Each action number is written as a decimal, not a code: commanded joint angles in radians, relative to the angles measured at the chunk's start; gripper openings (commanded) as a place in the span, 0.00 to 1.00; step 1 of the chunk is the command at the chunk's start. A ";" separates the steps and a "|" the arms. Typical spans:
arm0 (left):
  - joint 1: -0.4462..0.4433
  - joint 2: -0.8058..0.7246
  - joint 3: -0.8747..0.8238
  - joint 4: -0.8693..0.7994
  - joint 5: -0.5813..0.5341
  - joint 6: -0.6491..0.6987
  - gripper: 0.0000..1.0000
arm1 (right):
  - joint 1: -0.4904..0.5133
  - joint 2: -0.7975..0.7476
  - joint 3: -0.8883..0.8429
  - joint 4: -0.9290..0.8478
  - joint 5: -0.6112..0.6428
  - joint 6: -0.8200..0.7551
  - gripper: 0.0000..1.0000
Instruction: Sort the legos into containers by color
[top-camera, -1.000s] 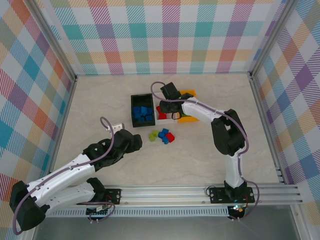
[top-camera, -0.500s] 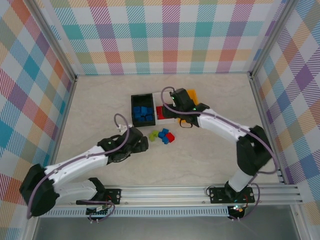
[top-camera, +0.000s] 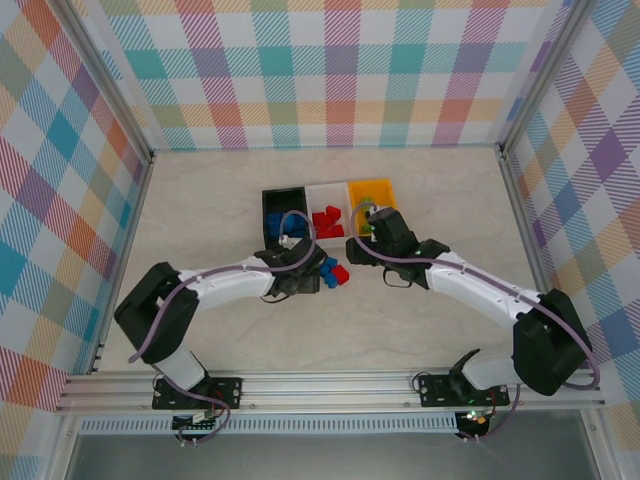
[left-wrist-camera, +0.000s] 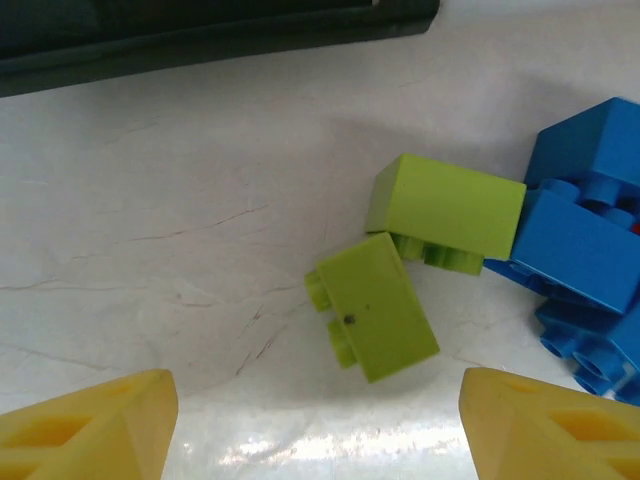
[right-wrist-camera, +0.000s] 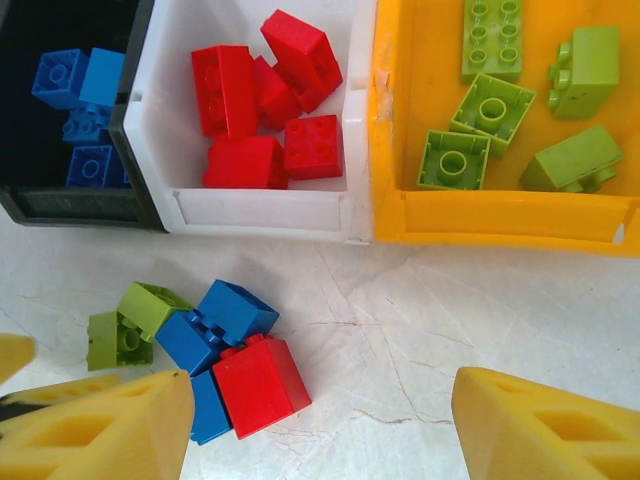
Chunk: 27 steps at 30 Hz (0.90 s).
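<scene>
Left end effector hangs open and empty astride two lime legos on the desk, while the right end effector gapes wide, holding nothing, over the loose pile just beside the black bin, white bin and orange bin.

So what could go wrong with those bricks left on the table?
The left gripper hangs open over two green bricks that touch, so closing could catch both or flick one away. The blue bricks sit against one green brick and may get shoved. The right gripper hovers open near the same pile, so the two could bump.
</scene>
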 joint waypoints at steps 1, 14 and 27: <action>-0.001 0.045 0.038 0.006 -0.011 0.036 0.73 | 0.006 -0.042 -0.008 0.026 0.019 0.011 0.69; 0.023 0.153 0.059 0.049 -0.043 0.068 0.51 | 0.006 -0.071 -0.016 0.021 0.012 -0.006 0.69; 0.045 0.180 0.066 0.120 -0.069 0.122 0.47 | 0.005 -0.077 -0.022 0.017 0.010 -0.006 0.69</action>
